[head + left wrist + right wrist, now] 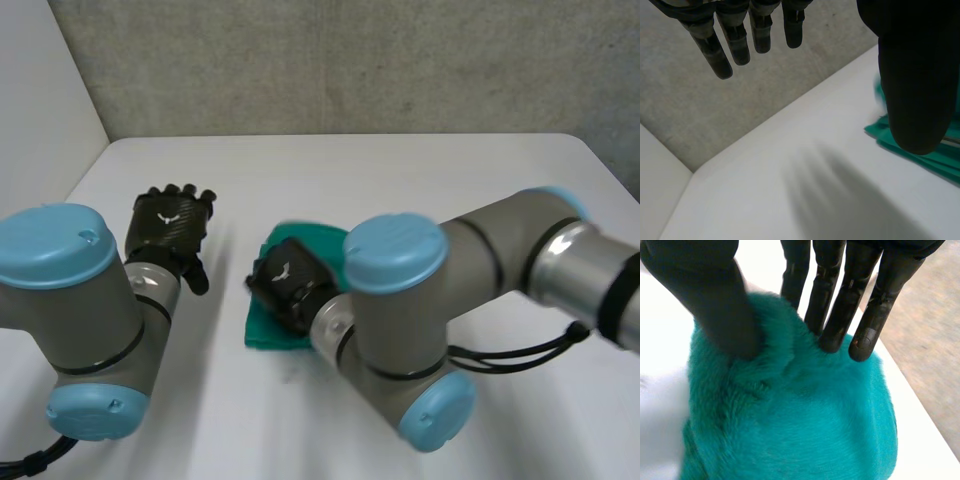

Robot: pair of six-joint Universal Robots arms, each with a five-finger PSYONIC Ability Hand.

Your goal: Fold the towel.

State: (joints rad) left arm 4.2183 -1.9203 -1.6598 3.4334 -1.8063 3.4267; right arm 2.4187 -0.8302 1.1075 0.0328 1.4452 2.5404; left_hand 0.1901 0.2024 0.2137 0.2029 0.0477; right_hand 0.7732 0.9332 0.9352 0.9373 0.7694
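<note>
A teal fluffy towel (pixel 266 334) lies folded small at the middle of the white table (pixel 420 180). My right hand (pixel 290 285) moves fast over it, covering most of it in the head view. In the right wrist view the thumb (pixel 722 310) and fingers (pixel 837 320) dig into the towel (pixel 800 425), with a ridge of cloth gathered between them. My left hand (pixel 172 225) hovers over bare table left of the towel, fingers straight and spread (pixel 722 55), holding nothing. The towel's edge (pixel 920 155) lies beside its thumb.
A grey concrete wall (pixel 350 60) stands behind the table's far edge, and a pale wall (pixel 40 90) closes the left side. My right arm (pixel 480 270) reaches across the table's right half. Bare table lies beyond and left of the towel.
</note>
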